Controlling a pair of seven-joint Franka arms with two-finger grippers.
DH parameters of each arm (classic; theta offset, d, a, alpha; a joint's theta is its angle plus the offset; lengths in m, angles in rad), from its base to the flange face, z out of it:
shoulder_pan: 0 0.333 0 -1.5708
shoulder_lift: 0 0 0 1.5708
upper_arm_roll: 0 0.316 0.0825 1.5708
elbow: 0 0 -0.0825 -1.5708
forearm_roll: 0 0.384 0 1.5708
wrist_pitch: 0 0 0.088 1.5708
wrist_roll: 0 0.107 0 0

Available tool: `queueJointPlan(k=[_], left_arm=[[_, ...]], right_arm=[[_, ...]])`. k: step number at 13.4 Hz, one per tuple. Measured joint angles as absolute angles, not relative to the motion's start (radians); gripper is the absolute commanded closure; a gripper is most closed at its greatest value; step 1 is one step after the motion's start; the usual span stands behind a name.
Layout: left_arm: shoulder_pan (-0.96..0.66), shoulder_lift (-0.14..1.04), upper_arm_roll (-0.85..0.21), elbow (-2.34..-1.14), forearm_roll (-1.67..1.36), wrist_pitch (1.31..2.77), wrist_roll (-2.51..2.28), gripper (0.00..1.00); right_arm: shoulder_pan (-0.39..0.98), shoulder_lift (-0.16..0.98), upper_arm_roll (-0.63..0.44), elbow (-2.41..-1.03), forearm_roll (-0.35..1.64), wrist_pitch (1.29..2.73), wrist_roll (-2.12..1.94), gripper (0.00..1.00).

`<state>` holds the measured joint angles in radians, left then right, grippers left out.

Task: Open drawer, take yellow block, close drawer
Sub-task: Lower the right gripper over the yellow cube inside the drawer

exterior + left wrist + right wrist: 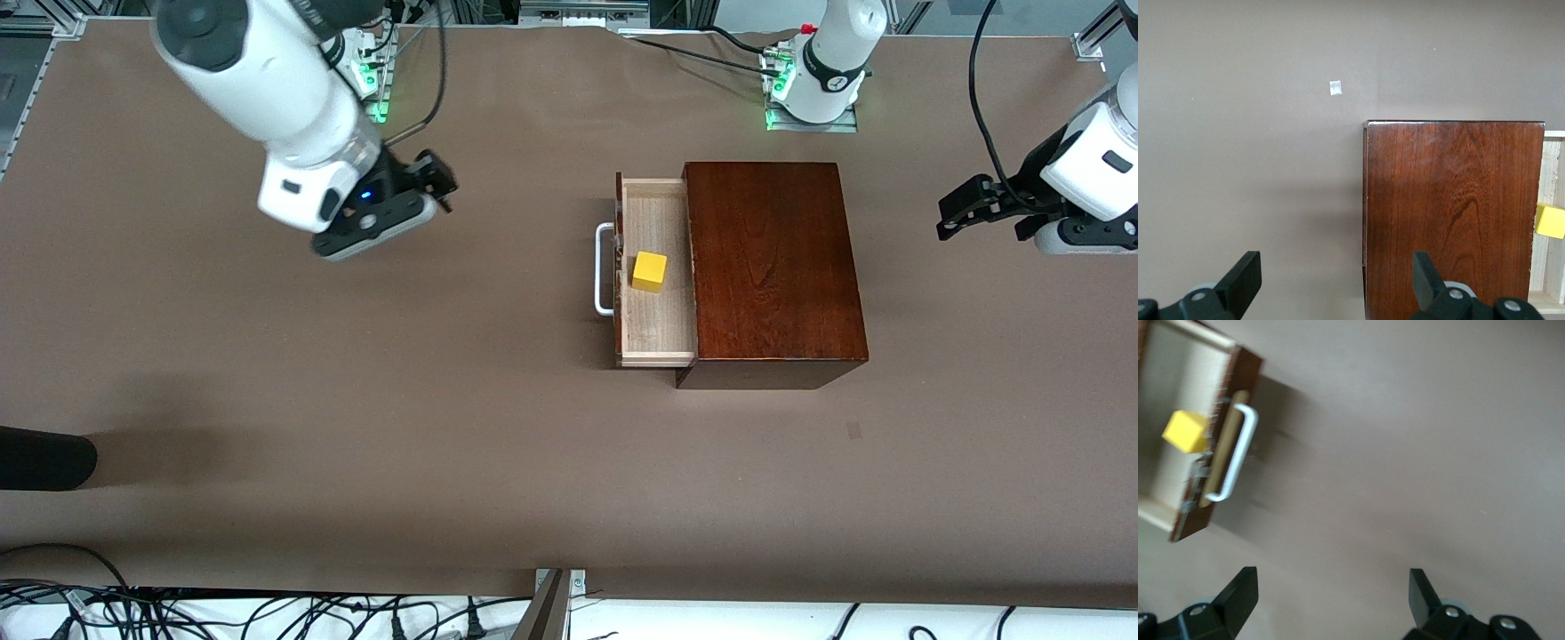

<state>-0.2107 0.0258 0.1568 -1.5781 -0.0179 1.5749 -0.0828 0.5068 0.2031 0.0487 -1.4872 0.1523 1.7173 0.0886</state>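
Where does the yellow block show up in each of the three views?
Front view: the yellow block lies in the open drawer, beside the white handle.
Left wrist view: a sliver at the picture's edge, past the wooden box.
Right wrist view: in the drawer.
Shared landmark: the drawer's pale interior.

A robotics lab: brown-covered table (356,400), metal framing, loose cables (267,613) (bundled along the near edge), lit controller bases (805,107).

1. No readable words, brand names, numbers or signs appear in any view.
2. The small pale sticker (1335,87) on the tabletop (444,400) is blank.
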Motion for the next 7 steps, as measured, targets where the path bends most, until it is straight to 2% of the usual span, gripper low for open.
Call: queueJointPlan(k=[7], left_arm=[[-0.152, 0.028, 0.158, -1.579, -0.018, 1.612, -0.045, 0.0]], right_arm=[[0.717, 0.322, 0.054, -1.356, 0.152, 1.76, 0.072, 0.0]])
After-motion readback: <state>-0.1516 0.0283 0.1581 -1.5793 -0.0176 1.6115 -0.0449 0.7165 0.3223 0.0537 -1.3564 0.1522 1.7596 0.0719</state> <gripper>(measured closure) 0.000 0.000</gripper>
